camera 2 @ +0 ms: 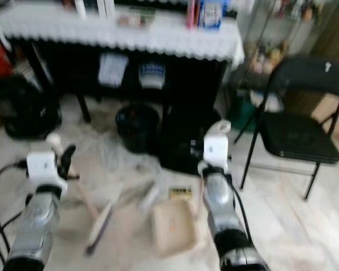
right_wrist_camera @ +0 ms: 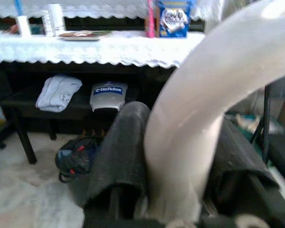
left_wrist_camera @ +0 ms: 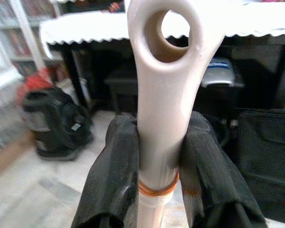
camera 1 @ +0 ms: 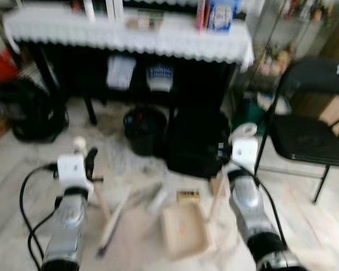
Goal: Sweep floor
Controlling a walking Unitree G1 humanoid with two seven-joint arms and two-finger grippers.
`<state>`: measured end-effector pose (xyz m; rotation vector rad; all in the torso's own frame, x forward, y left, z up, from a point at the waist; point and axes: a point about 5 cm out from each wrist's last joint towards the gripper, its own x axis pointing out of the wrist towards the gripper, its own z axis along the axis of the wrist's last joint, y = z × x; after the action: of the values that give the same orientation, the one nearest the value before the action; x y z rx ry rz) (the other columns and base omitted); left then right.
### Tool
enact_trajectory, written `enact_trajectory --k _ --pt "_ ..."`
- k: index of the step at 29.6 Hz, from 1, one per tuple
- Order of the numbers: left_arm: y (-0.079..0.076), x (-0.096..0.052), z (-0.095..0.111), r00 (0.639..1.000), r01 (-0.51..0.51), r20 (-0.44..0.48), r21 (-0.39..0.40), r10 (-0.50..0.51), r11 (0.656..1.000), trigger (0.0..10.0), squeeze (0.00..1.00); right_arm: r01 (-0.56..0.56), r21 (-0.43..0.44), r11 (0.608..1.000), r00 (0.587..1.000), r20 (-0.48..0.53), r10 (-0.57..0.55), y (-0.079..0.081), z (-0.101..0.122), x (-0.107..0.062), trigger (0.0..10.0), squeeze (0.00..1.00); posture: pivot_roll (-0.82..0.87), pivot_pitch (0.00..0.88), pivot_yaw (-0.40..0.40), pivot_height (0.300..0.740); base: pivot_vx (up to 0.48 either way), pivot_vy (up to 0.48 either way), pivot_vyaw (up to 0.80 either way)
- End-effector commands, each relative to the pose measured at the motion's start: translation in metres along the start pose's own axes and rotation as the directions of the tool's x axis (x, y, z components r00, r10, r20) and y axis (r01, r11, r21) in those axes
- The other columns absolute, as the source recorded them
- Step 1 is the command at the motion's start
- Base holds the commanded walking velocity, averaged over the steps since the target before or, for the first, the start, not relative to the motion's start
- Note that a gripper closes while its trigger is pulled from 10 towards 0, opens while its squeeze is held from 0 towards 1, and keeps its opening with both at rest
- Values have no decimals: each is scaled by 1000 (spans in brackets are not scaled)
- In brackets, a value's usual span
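My left gripper (left_wrist_camera: 159, 142) is shut on the cream broom handle (left_wrist_camera: 164, 95), just below the hole in its end. In the eye views the handle (camera 1: 93, 186) slants down to the brush head (camera 1: 113, 223) on the pale floor. My right gripper (right_wrist_camera: 180, 142) is shut on the curved white top of the dustpan handle (right_wrist_camera: 213, 80). The beige dustpan (camera 1: 183, 228) rests on the floor between my two arms. A small brown-yellow object (camera 1: 187, 196) and a whitish scrap (camera 1: 157, 200) lie just beyond the pan.
Ahead stands a black table with a white lace cloth (camera 1: 130, 34); under it and in front are a black bin (camera 1: 145, 130) and a black bag (camera 1: 195, 141). A black folding chair (camera 1: 311, 135) stands right, a dark appliance (camera 1: 28, 110) left.
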<state>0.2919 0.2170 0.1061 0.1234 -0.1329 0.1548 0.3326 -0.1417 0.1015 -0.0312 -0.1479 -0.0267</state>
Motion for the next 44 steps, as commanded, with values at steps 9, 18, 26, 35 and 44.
enact_trajectory --k 9,18,26,35,44 --pt "-9 4 10 999 19 48 -19 -18 1000 10000 0 9 -39 999 1000 27 -8 -12 6 3 10000 0 40 36 -31 740 346 0 0" --pt "-8 5 10 999 18 50 -19 -17 1000 10000 0 13 -34 999 1000 26 -12 -12 6 3 10000 0 38 39 -30 740 348 0 0" --pt "-9 5 11 998 19 53 -19 -18 1000 10000 0 47 -32 998 999 -5 -47 -16 2 3 10000 0 36 47 -27 740 341 0 0" --pt "-8 5 11 998 19 53 -20 -18 1000 10000 0 40 -30 999 999 -5 -41 -15 2 3 10000 0 36 51 -26 740 337 0 -360" --pt "-9 5 10 998 23 55 -29 -21 999 10000 0 46 -30 999 999 -10 -46 -15 1 2 10000 0 39 38 -27 740 0 0 0"
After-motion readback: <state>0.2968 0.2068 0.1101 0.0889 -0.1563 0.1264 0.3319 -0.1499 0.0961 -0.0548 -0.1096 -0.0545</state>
